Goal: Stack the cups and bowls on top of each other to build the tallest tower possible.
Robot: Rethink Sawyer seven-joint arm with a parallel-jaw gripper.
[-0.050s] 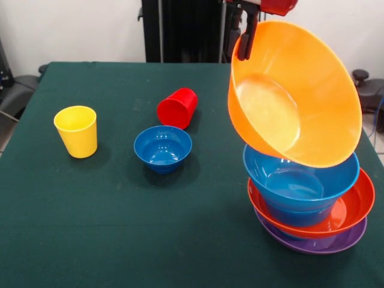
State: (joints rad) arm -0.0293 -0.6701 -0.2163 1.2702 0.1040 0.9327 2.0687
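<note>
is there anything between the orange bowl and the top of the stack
Nothing visible. The orange bowl hangs tilted from the pincer, gripped at its upper rim, and its lower edge is already right over the blue bowl that tops the stack. The loose small blue bowl and cups sit well off to the side.

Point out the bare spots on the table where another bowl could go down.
Free: the near left cloth in front of the yellow cup and small blue bowl, and the far left corner. Crowded: the right side, where the tower and tilted orange bowl stand.
</note>
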